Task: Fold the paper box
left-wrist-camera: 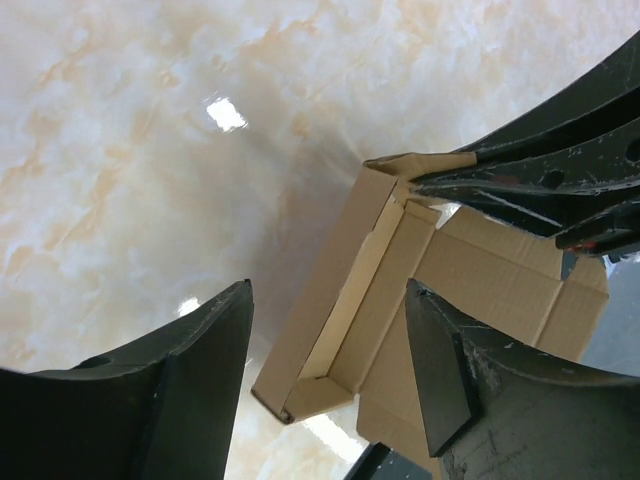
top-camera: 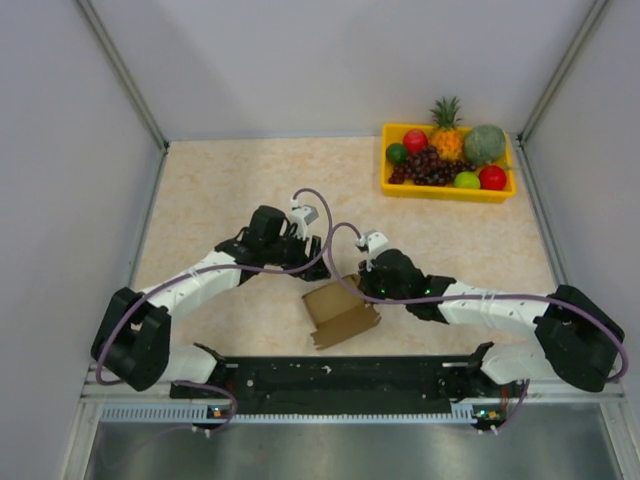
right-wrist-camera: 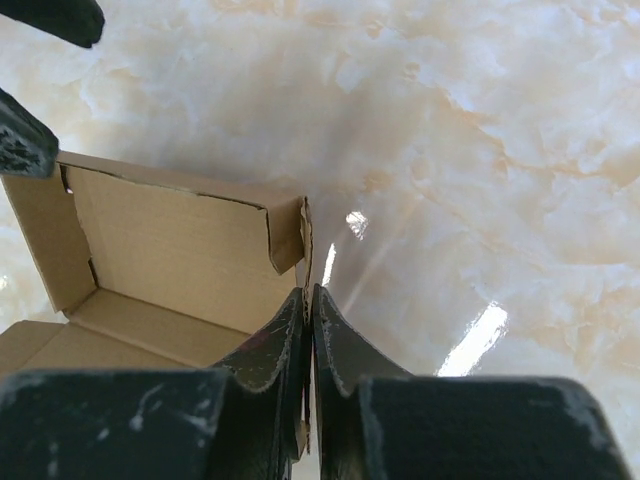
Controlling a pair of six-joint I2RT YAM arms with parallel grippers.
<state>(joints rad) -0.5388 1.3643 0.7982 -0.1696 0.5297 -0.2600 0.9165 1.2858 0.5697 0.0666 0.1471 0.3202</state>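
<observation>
The paper box is brown cardboard, partly folded, with two walls raised and flaps lying flat, on the table in front of the arm bases. My right gripper is shut on the thin top edge of one raised wall of the box, at its right corner. My left gripper is open and hovers over the long side wall of the box, touching nothing. In the left wrist view the right gripper's fingers pinch the box's far corner. From above, the left gripper sits just behind the box.
A yellow tray of fruit stands at the back right. Grey enclosure walls close in the table on the left, right and back. A black rail runs along the near edge between the arm bases.
</observation>
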